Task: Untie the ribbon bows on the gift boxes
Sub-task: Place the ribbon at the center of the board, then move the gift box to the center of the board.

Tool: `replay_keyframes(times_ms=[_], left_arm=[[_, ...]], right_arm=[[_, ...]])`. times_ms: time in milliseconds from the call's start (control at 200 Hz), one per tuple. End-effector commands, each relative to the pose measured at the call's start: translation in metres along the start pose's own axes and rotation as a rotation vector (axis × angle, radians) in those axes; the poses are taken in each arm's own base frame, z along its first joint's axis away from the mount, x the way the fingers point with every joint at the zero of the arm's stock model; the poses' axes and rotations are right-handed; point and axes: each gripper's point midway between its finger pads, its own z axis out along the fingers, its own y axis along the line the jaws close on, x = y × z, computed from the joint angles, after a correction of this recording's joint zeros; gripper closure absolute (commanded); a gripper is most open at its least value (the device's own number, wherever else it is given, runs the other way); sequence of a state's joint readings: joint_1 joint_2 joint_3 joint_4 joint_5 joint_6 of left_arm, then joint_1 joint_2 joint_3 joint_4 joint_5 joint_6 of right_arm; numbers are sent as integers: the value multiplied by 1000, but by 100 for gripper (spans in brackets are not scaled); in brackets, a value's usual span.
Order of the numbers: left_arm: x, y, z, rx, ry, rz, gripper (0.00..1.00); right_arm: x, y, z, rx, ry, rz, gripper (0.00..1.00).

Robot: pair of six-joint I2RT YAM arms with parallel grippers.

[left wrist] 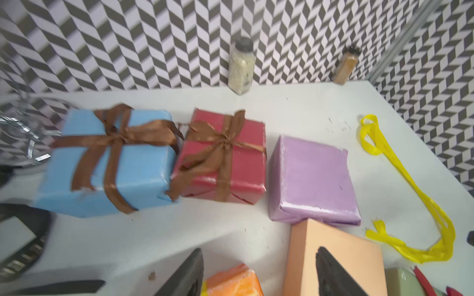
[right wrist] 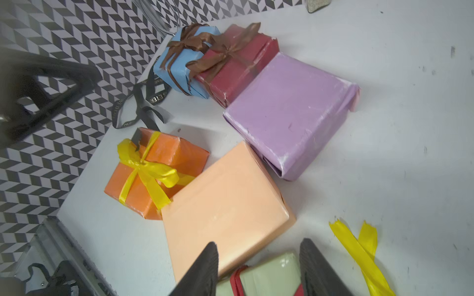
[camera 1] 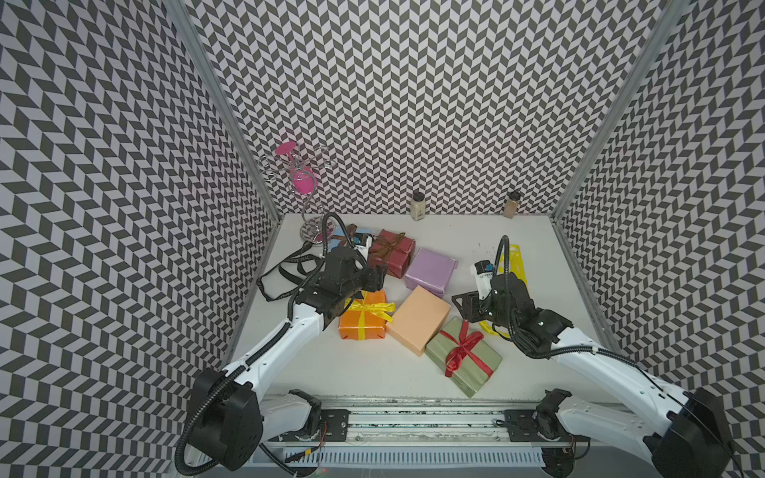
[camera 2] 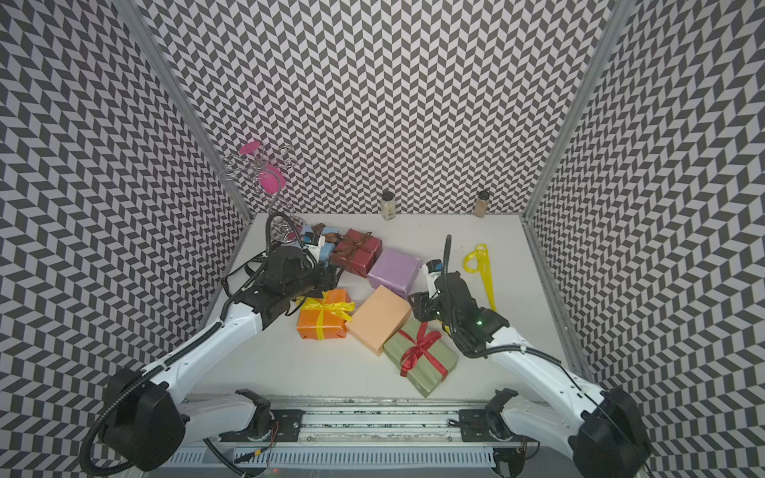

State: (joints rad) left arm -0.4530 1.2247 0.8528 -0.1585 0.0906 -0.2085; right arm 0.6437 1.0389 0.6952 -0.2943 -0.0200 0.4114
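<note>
On the white tabletop (camera 1: 331, 372), six small paper-wrapped gift boxes in a loose cluster.

- **Back left:** beside the foot of a chrome wire stand (camera 1: 313, 234) carrying a pink goblet (camera 1: 304, 184), a light blue box (left wrist: 143, 166). Bound crosswise with a brown satin ribbon (left wrist: 115, 135), bow tied.
- **Touching it on the right:** a dark red box (camera 1: 399, 258) under a second brown ribbon (camera 1: 389, 244), bow likewise tied.
- **Just beside that:** a lilac box (camera 1: 430, 271) in plain wrapping.
- **Nearer the front:** an orange box (camera 1: 350, 327) topped by a tied yellow ribbon bow (camera 1: 368, 308).
- **Against the orange box:** a flat peach box (camera 1: 418, 320), plain.
- **Touching the peach box's near corner:** an olive green box (camera 1: 467, 376) crossed by a red ribbon (camera 1: 461, 349), bow tied.

Lying loose on the table:
- A black ribbon with white lettering (right wrist: 156, 96), at the left edge near the light blue box.
- A loose yellow ribbon (left wrist: 441, 248), stretched out well to the right of the lilac box.

Over the gap between the orange and dark red boxes, the left gripper (camera 1: 378, 275). Black fingers (left wrist: 189, 274) spread apart, grasping nothing.

Low over the olive green box where it meets the peach one, the right gripper (right wrist: 259, 271). Fingers (right wrist: 318, 269) also spread, with the red ribbon visible between them and not clamped. Hard to tell from the wrist view whether either finger brushes it.

Against the patterned back wall, two small dark-capped spice jars, well apart: one with pale contents (camera 1: 418, 207), one with brown contents (camera 1: 511, 205).
</note>
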Motion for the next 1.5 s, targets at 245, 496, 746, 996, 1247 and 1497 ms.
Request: replay_keyframes(times_ms=[245, 496, 746, 996, 1247, 1497], left_arm=[[15, -54, -14, 124, -40, 20, 30], [9, -54, -20, 117, -64, 38, 30], [2, -55, -26, 123, -92, 37, 29], [1, -57, -26, 131, -88, 36, 30], [0, -58, -30, 137, -96, 33, 30], [1, -61, -31, 160, -97, 30, 30]], right_arm=[[95, 32, -25, 72, 210, 74, 50], [146, 62, -34, 80, 388, -38, 52], [155, 26, -35, 243, 369, -58, 44], [153, 15, -21, 268, 287, -35, 43], [133, -16, -9, 260, 205, 78, 44], [88, -45, 5, 277, 101, 90, 44]])
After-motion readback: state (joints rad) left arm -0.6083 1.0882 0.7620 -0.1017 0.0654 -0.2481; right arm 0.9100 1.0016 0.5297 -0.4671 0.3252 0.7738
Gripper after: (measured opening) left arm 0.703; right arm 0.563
